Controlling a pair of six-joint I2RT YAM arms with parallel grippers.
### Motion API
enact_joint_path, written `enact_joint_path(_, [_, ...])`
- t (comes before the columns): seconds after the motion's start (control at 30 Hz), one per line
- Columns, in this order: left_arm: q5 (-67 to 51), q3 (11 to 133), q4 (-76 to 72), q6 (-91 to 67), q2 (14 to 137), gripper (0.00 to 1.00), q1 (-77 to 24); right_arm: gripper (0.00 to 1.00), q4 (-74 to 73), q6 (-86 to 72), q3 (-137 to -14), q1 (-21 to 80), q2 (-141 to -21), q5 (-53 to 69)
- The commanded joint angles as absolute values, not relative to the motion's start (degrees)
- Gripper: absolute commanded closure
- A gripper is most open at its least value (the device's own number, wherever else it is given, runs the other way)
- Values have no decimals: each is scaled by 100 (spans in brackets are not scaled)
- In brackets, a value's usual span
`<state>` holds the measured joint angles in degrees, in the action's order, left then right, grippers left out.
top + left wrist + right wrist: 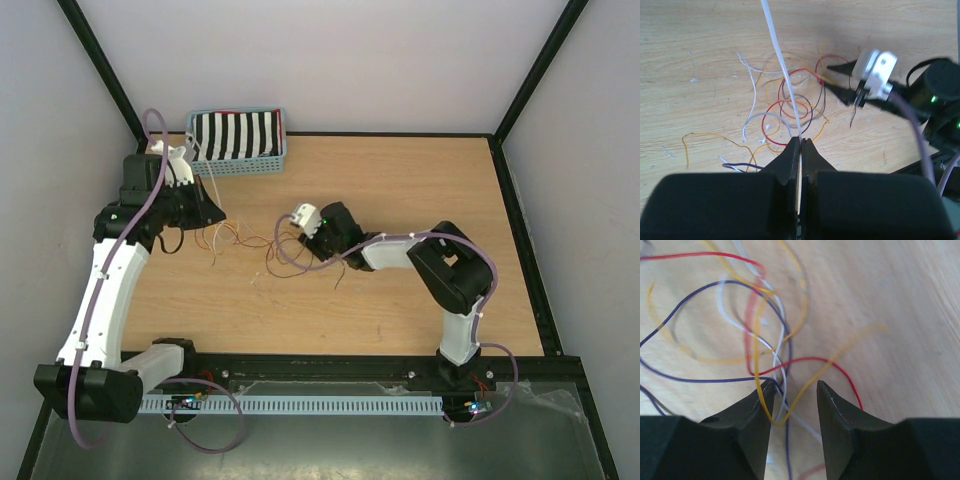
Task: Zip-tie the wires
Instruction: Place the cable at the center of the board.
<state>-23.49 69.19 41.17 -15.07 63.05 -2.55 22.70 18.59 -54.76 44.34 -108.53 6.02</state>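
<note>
1. Left wrist view: the left jaws are clenched on a white zip tie. It runs straight out from their tips, over the wires tangled on the worktop just ahead.
2. The right wrist view shows the right jaws released, with yellow, white and purple strands crossing the gap between them.
3. Only the top view shows a blue basket behind the left jaws. The zip tie is thin but can be seen there.
</note>
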Motion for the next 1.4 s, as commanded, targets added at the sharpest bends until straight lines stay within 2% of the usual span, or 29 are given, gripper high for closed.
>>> enact_joint_path(0.0, [-2687,6723,4121,-1396,6434,100,-211,50,1348,1299,-5524,3975,-10926,518])
enact_joint_path(0.23, [-2555,6261,4089,-1427,6641,100,-258,48,829,628,-5957,3813,-10923,-580])
enact_joint_path(0.5, [-2243,6030,4079,-1430,7098,100,-431,47,258,-22,-6673,3281,-11236,-1274])
enact_joint_path(0.97, [-784,5785,3940,-1778,7375,100,-750,44,23,-203,-7275,2767,-11382,-2101])
enact_joint_path(1.1, [-687,5695,3826,-1831,7696,100,-822,44,8,-138,-7275,2710,-11365,-2044])
enact_joint_path(1.37, [-597,5610,3425,-1930,8370,100,-955,42,31,56,-7031,2707,-11064,-1187])
